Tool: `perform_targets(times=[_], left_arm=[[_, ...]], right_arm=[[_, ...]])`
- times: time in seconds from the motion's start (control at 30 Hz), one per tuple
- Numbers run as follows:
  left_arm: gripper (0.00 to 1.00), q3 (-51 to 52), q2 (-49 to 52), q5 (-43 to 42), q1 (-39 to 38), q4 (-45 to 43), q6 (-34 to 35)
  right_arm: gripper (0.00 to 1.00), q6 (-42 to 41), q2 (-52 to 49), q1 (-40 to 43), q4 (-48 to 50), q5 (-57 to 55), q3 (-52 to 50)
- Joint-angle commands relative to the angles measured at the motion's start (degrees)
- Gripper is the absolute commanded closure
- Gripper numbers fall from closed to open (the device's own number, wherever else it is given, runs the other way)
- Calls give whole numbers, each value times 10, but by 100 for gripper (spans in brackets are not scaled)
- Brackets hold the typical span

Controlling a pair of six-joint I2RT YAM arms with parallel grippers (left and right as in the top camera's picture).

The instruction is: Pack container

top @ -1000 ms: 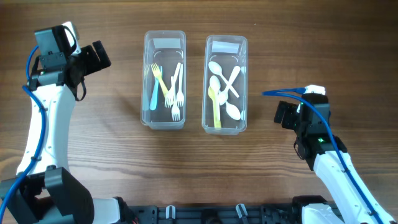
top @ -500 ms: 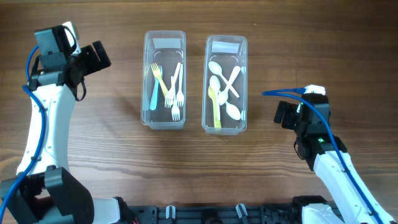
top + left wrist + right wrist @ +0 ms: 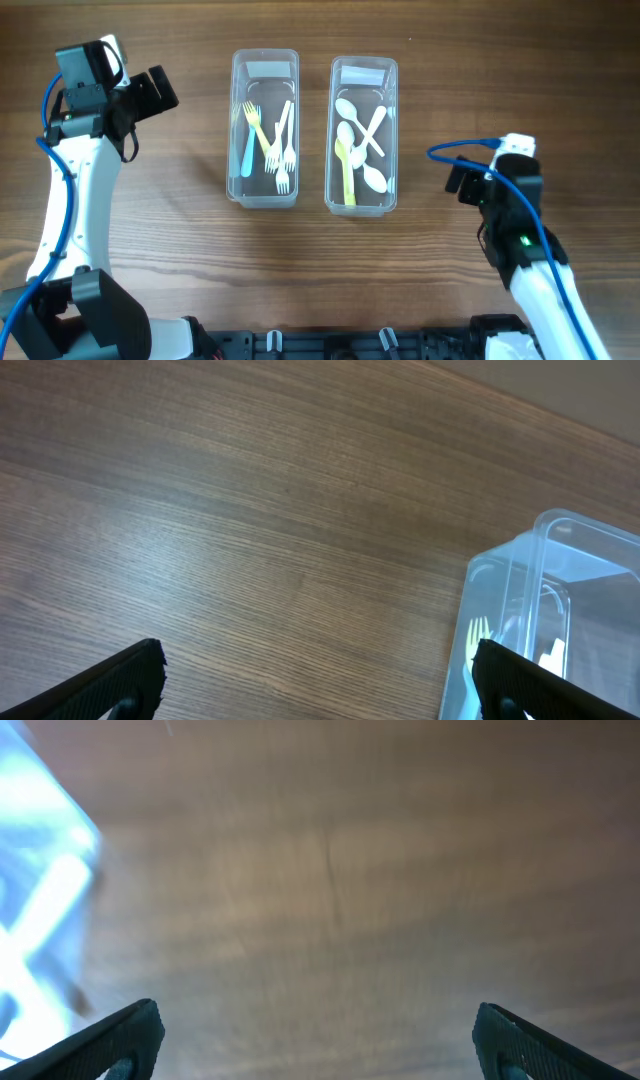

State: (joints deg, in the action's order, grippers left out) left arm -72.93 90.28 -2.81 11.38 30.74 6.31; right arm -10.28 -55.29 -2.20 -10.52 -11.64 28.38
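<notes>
On the wooden bench [image 3: 180,250], two clear tubs stood side by side between my arms: the left tub [image 3: 264,66] held forks [image 3: 272,140], and the right tub [image 3: 363,72] held spoons [image 3: 357,140]. My left jaws hung wide open and empty over bare wood, well apart from the left tub, whose corner showed at the edge of that wrist view. My right jaws, also spread wide and holding nothing, hovered near the right tub; that wrist view was blurred.
</notes>
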Motion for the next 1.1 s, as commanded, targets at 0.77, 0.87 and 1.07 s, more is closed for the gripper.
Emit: perform_targets(times=[0.77,0.87,1.07], left_arm=[[0,-3,-13,3,3,0,5],[0,-3,-13,3,3,0,5],[0,-3,-13,3,3,0,5]], right_arm=[[0,-2,551,-2,139,101,-251],[0,9,551,-2,174,105,-280],[0,86,551,-2,168,118,-281]])
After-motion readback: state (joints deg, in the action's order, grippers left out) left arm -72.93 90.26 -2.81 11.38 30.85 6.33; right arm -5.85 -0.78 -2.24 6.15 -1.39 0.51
